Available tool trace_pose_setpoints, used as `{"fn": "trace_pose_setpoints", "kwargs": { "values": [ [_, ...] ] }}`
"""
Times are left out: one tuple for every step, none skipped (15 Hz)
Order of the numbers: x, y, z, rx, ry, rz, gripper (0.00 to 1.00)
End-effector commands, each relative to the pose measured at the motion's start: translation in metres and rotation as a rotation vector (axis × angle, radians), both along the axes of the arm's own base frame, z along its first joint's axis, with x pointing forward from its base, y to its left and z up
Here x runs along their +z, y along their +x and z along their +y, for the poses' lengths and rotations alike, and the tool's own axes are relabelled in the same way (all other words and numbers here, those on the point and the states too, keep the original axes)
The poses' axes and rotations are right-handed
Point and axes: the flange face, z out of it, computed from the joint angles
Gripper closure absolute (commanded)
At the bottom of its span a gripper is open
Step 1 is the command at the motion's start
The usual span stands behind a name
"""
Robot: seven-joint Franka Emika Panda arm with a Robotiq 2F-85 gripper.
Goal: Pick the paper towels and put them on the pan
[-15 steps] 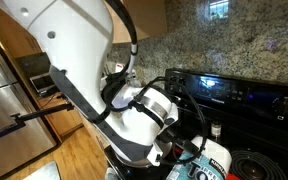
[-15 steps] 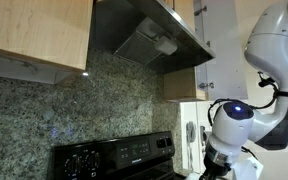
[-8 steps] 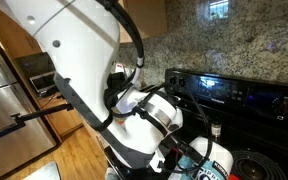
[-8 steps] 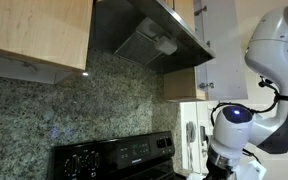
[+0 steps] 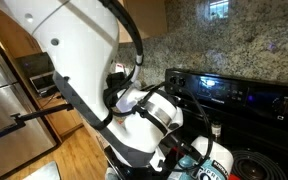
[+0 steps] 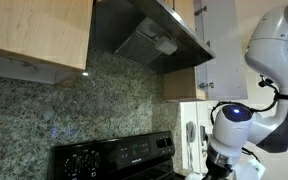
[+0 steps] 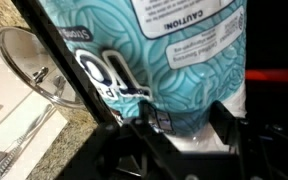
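One towel roll (image 7: 174, 60) (soft cylinder, teal-printed plastic wrap) sits between the closing jaws of the pincer (image 7: 179, 140); one round, metal-rimmed glass lid (image 7: 29, 62) lies off to one side.

In the wrist view the lid (image 7: 29, 60) lies left of the paper towels (image 7: 179, 60) — in an exterior view a coil burner (image 5: 262, 165) lies to their right, the stove's control panel (image 5: 229, 92) behind them.

A home kitchen: black stove (image 6: 114, 155), range hood (image 6: 149, 35), granite backsplash (image 6: 74, 100), wooden cabinets (image 6: 34, 30).
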Motion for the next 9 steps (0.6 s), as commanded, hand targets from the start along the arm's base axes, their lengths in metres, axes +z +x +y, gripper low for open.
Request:
{"fn": "trace_pose_setpoints", "kwargs": {
  "values": [
    [-0.0003, -0.0003, 0.0018, 0.008, 0.004, 0.005, 0.66],
    [0.0007, -0.0003, 0.0025, 0.009, 0.003, 0.004, 0.72],
    [0.0007, -0.0005, 0.0030, 0.008, 0.002, 0.006, 0.72],
    [0.0009, -0.0004, 0.0037, 0.008, 0.003, 0.005, 0.75],
    [0.0015, -0.0003, 0.0042, 0.009, 0.003, 0.005, 0.78],
    [0.0019, -0.0004, 0.0045, 0.009, 0.002, 0.006, 0.79],
    [0.0021, -0.0004, 0.0046, 0.008, 0.005, 0.005, 0.79],
    [0.0028, -0.0005, 0.0051, 0.008, 0.008, 0.004, 0.81],
    [0.0038, -0.0006, 0.0060, 0.008, 0.006, 0.003, 0.83]
  ]
}}
